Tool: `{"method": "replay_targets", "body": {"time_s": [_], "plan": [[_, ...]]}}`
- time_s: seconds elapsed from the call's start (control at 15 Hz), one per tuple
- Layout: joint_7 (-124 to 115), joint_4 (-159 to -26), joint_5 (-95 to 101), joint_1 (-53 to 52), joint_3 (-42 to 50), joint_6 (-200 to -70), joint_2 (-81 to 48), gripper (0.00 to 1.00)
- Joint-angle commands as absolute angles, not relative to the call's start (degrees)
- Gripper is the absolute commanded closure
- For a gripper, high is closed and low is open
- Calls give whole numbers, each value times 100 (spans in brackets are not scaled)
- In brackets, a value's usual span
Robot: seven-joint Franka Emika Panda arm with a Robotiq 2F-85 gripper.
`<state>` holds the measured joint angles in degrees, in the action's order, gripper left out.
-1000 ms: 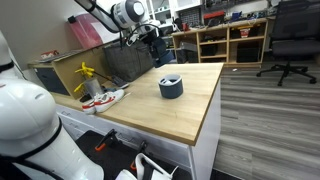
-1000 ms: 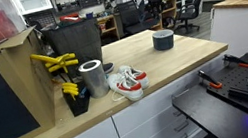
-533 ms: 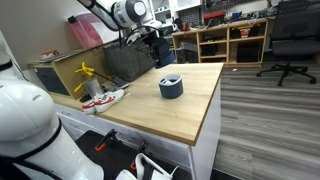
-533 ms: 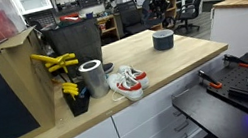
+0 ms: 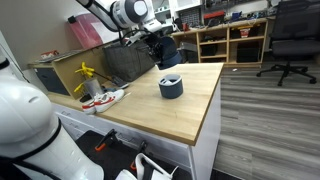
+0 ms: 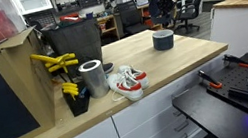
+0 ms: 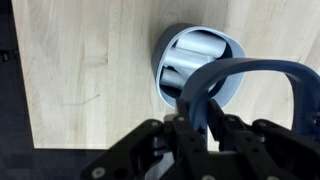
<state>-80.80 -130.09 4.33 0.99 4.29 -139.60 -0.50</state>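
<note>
A grey-blue round container [image 5: 171,87] stands on the wooden table [image 5: 190,115], and it also shows in the exterior view [image 6: 164,40]. In the wrist view the container [image 7: 178,52] lies straight below, with pale things inside. My gripper [image 7: 197,105] is shut on a thin blue curved piece [image 7: 250,70] that arcs out to the right over the container. In both exterior views the gripper [image 5: 161,47] [image 6: 162,8] hangs above and just behind the container, not touching it.
A pair of white and red sneakers [image 6: 126,82] lies near the table's end beside a silver can [image 6: 92,78]. Yellow tools [image 6: 55,65] and a black bin [image 6: 74,42] stand behind them. An office chair [image 5: 290,40] and shelves [image 5: 235,38] are on the floor beyond.
The gripper has moved sideways, closer to above the container. The container and the other things have not moved.
</note>
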Motion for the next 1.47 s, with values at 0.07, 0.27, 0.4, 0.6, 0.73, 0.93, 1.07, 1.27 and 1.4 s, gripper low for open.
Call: {"method": "replay_targets", "body": {"time_s": [0.07, 0.27, 0.4, 0.6, 0.73, 0.93, 1.07, 1.27, 1.4], "plan": [[-8627, -13317, 408, 143, 359, -14334, -8, 94], [-8740, -13293, 232, 113, 317, -14267, -114, 94], [-8791, -13283, 97, 101, 292, -14292, -158, 94], [-8862, -13247, -78, 101, 293, -14357, -247, 94], [-9014, -13249, -115, 101, 309, -14436, -308, 94], [-9290, -13270, -80, 99, 335, -14647, -424, 94], [-9428, -13259, -84, 85, 347, -14754, -524, 94], [-9524, -13247, -107, 57, 357, -14858, -662, 94], [-9556, -13241, -155, 46, 357, -14877, -725, 94]]}}
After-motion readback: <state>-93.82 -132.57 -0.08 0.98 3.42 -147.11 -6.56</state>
